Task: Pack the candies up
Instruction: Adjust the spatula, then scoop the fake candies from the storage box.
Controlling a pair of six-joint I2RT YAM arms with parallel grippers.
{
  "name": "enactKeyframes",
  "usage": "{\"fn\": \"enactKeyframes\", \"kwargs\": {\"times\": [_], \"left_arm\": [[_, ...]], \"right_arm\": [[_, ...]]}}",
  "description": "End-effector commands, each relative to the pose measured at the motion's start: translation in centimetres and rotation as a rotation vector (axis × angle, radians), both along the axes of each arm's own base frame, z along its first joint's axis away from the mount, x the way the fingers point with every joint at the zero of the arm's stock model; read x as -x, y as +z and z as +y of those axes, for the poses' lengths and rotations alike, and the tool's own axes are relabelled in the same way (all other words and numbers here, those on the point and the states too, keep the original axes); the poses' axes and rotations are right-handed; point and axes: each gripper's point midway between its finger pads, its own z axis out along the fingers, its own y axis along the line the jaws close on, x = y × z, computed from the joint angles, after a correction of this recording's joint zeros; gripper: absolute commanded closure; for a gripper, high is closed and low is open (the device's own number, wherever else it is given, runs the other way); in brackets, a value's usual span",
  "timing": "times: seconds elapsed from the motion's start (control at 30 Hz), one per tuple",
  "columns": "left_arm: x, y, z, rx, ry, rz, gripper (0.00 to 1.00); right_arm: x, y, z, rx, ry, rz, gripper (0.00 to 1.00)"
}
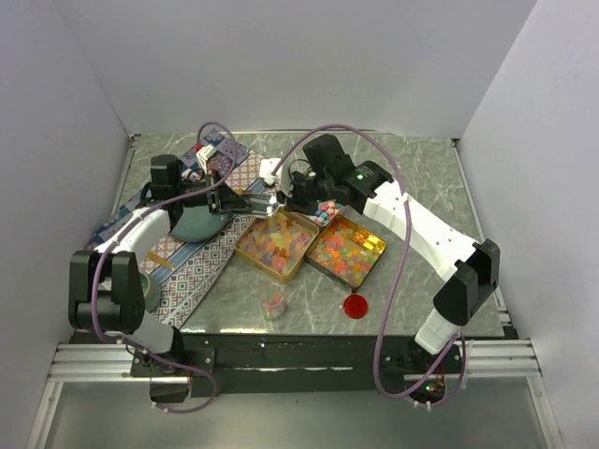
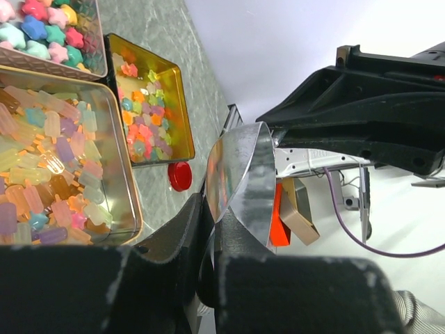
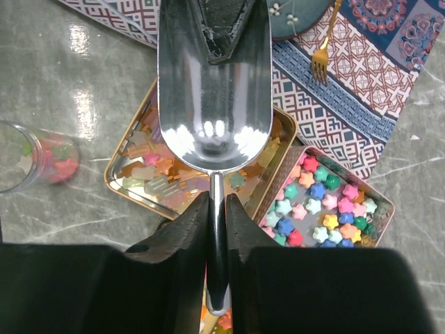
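three tins (image 1: 259, 265) of candies (image 1: 276, 241), one cup (image 1: 272, 305), one scoop (image 3: 214, 104), left claw (image 2: 211, 235) pinching its bowl, right claw (image 3: 217, 209) gripping its handle

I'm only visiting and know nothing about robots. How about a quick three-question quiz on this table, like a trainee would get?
1. True or false: the scoop held by the right gripper is full.
2. Pick one: the red disc lies (A) inside a tin, (B) on the bare table, (C) on the patterned cloth.
3. Fill in: the pastel candies are shaped like ___.

Key: 1 false, the scoop is empty; 2 B; 3 ice pops.
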Motion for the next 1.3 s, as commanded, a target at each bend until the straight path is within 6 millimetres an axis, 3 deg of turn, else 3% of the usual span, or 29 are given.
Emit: {"fn": "enactKeyframes", "kwargs": {"times": [0.0, 0.07, 0.1, 0.13, 0.17, 0.3, 0.37, 0.4, 0.53, 0.57, 0.6, 0.7, 1.0, 1.27], "left_arm": [[-0.6, 1.3, -0.1, 0.004, -0.022, -0.068, 0.99], [-0.9, 1.1, 0.0, -0.005, -0.009, -0.059, 0.98], [-1.1, 0.9, 0.0, -0.015, 0.005, -0.053, 0.87], [-1.7, 1.2, 0.3, -0.033, 0.024, -0.081, 0.69], [-2.1, 1.4, 0.5, -0.053, 0.044, -0.101, 0.44], [-4.8, 1.7, 3.3, -0.242, 0.233, -0.167, 0.2], [-6.1, 1.8, 6.3, -0.322, 0.373, -0.172, 0.08], [-7.2, 1.1, 8.0, -0.398, 0.471, -0.162, 0.08], [-6.1, -2.8, 11.2, -0.546, 0.638, 0.029, 0.08], [-5.7, -3.2, 11.5, -0.545, 0.659, 0.041, 0.08], [-4.4, -4.2, 11.7, -0.538, 0.681, 0.064, 0.09], [-3.0, -4.7, 11.9, -0.529, 0.724, 0.027, 0.09], [-0.6, -3.0, 12.4, -0.493, 0.772, -0.074, 0.09], [0.8, -2.3, 12.8, -0.472, 0.808, -0.143, 0.06]], "right_arm": [[-0.1, 3.4, 0.7, -0.074, 0.001, -0.04, 0.88], [0.1, 3.7, 0.7, -0.077, 0.017, -0.04, 0.99], [0.2, 3.9, 0.6, -0.075, 0.026, -0.043, 1.0], [0.7, 3.3, 0.1, -0.037, 0.046, -0.035, 1.0], [0.7, 2.7, -0.4, -0.001, 0.049, -0.035, 1.0], [1.4, -1.6, -4.2, 0.245, 0.113, -0.031, 1.0], [1.7, -3.6, -6.6, 0.382, 0.172, -0.045, 1.0], [1.5, -4.8, -7.9, 0.465, 0.176, -0.054, 1.0], [0.7, -6.5, -10.6, 0.66, 0.246, -0.093, 1.0], [0.1, -7.2, -10.7, 0.699, 0.25, -0.092, 1.0], [-0.5, -6.8, -10.9, 0.722, 0.253, -0.111, 1.0], [-2.2, -6.6, -11.5, 0.824, 0.281, -0.156, 1.0], [-5.5, -5.1, -12.1, 1.086, 0.362, -0.28, 1.0], [-6.1, -5.4, -11.0, 1.26, 0.477, -0.344, 1.0]]}}
